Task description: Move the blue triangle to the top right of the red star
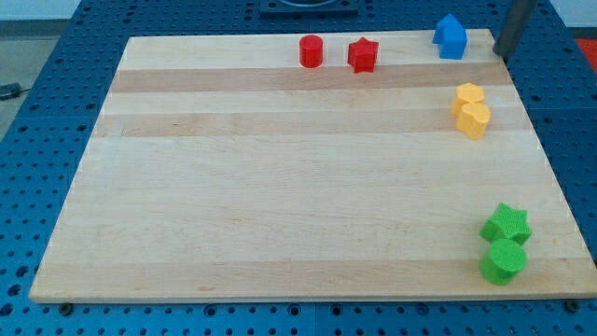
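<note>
Green blocks sit nearest the camera at the wooden board's (280, 205) lower right corner: a green cylinder (503, 262) touching a green star (506, 225) just above it. Taking the red star (363, 55) near the board's top edge as the landmark, this green pair lies far below it and well off toward the view's right. A red cylinder (311, 51) stands just beside the red star on the view's left, with a narrow gap between them. To the right of the red star, well apart from it and slightly higher in the view, rests the blue triangle (451, 37), a house-like block close to the board's top right corner. Below the blue triangle, and down and to the right of the red star, two yellow blocks (471, 110) press together near the right edge; their exact shapes are hard to make out. The arm carries no gripper, so nothing is held or clamped; its dark rod enters at the view's top right, and my tip (502, 53) stands near the board's right edge, just right of the blue triangle without touching it, far to the right of the red star. Blue perforated table surface (56, 112) surrounds the board.
</note>
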